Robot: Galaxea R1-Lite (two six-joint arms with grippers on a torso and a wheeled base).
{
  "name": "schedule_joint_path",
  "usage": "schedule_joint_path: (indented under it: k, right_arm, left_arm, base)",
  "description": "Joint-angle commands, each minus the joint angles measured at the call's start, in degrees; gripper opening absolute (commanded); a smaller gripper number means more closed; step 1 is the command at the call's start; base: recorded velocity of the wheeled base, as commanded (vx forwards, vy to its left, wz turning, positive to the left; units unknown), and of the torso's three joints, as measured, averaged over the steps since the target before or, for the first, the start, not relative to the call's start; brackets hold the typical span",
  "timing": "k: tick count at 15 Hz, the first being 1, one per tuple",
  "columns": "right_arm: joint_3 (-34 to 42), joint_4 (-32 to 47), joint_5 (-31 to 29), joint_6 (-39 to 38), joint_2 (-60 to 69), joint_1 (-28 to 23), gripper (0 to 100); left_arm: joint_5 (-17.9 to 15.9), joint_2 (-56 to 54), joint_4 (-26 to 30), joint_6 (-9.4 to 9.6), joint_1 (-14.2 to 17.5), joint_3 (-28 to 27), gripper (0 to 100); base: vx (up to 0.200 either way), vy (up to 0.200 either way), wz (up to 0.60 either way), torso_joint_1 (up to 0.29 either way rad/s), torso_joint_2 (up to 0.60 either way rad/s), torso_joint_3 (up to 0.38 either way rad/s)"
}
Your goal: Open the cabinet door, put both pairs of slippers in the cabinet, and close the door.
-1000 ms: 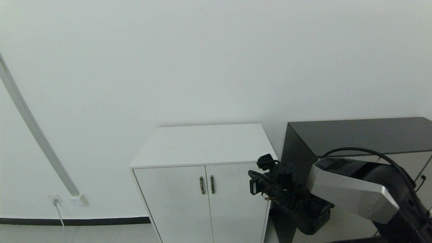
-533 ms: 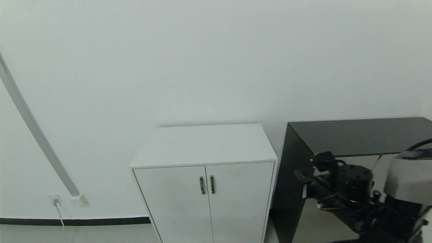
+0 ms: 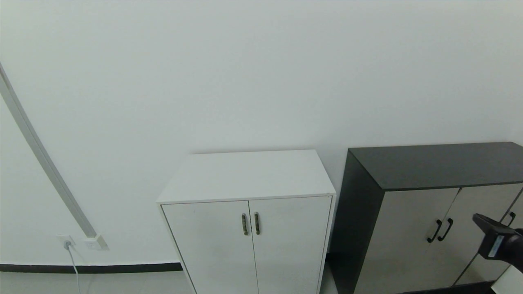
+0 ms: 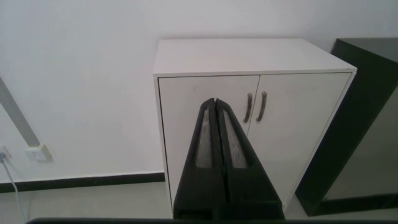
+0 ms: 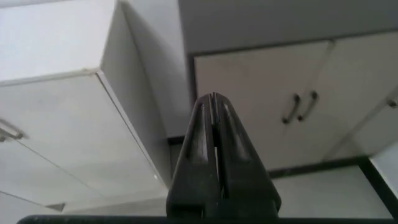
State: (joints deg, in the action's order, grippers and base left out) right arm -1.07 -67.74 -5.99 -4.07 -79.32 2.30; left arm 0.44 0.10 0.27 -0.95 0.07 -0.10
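The left tool (image 4: 215,102), pressed together, faces the shut white cabinet (image 3: 247,228), while the right tool (image 5: 213,98), also pressed together, sits before the dark cabinet (image 3: 408,220), so it could hook that one's handles (image 3: 440,230) by mistake.

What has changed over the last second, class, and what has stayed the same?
The right gripper withdrew rightward from in front of the white cabinet to the head view's right edge, before the dark cabinet. Both cabinets stayed shut and in place.
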Motion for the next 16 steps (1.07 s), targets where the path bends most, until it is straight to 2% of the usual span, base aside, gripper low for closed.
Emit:
schedule_joint_path:
  k: [1,6,8,11,16]
  right_arm:
    - [-0.69,23.45,4.23,0.29,27.21,-3.10,0]
    - [-2.09,54.82,7.92,1.26,54.63,-2.48,0]
    - [-2.71,63.44,8.62,1.26,62.98,-1.60,0]
    - [-2.71,71.52,8.62,1.26,70.54,1.12,0]
    - [-2.44,72.14,8.27,1.26,71.50,2.79,0]
  left_arm:
    - [0.00,-0.01,0.00,-0.02,0.01,0.01,0]
    - [0.09,-0.01,0.00,-0.10,0.01,0.01,0]
    - [0.09,-0.01,0.00,-0.10,0.01,0.01,0]
    - [0.09,-0.01,0.00,-0.10,0.01,0.01,0]
    - [0.09,-0.01,0.00,-0.19,0.01,0.01,0]
  base:
    - [0.000,0.000,0.00,0.000,0.00,0.000]
    - [0.000,0.000,0.00,0.000,0.00,0.000]
    - [0.000,0.000,0.00,0.000,0.00,0.000]
    - [0.000,0.000,0.00,0.000,0.00,0.000]
    - [0.000,0.000,0.00,0.000,0.00,0.000]
